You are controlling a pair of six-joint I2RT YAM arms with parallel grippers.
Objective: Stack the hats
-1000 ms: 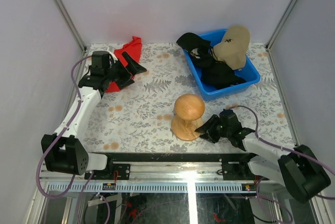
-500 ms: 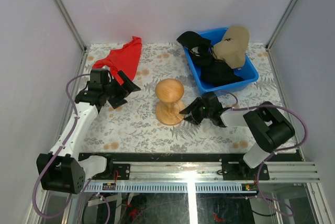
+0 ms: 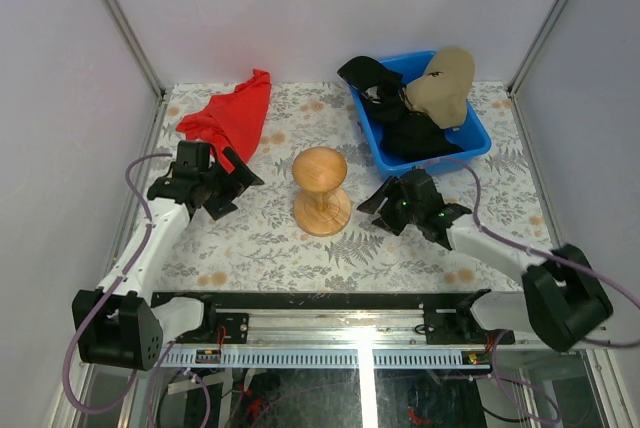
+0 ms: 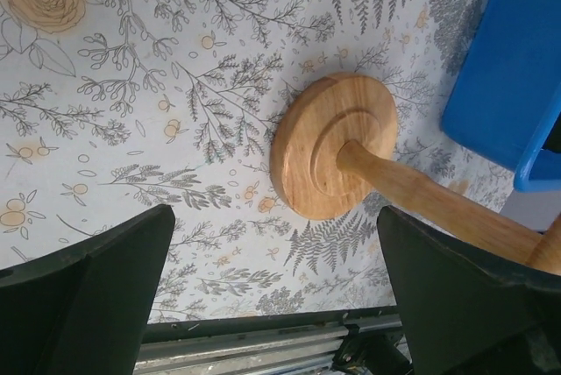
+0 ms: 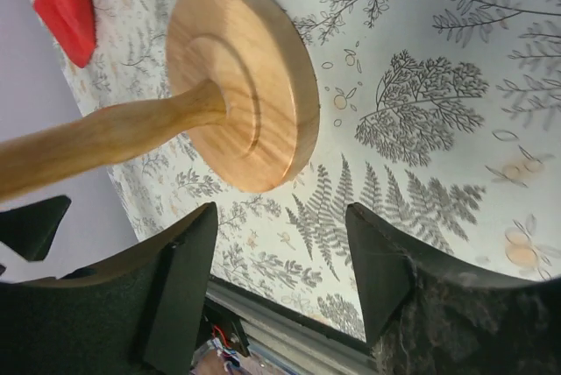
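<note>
Over bin (image 3: pixel 445 163) rim, tan hat (image 3: pixel 442 88)

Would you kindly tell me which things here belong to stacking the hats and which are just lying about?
Job: tan hat, black hats, stand.
Lying about: red cloth, bin holding the hats.

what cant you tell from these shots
- Top view: how many black hats lie in the blue bin; they overlap in one dark heap, partly under the tan hat.
- Top view: the tan hat's emblem, too small.
- Both wrist views: the wooden stand loses its round top to the frame edge.
</note>
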